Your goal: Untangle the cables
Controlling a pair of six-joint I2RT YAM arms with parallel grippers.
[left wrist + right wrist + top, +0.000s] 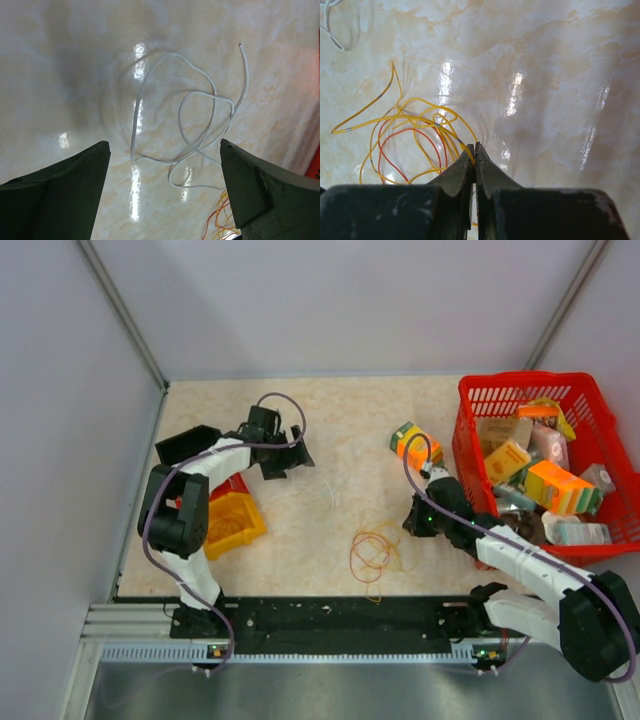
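Note:
A tangle of thin yellow, orange and red cables [372,555] lies on the marble table in front of the arms. In the right wrist view my right gripper [474,146] is shut on a yellow cable [395,118] that leads left into the red and yellow loops [410,131]. From above, the right gripper [412,525] sits just right of the tangle. A separate white cable [134,130] lies in loose loops on the table below my left gripper [164,145], which is open wide and holds nothing. From above, the left gripper [285,455] is at the back left.
A red basket [470,465] full of packages stands at the right. An orange and green box [415,443] lies beside it. A yellow bin [230,520] sits near the left arm's base. Grey walls enclose the table.

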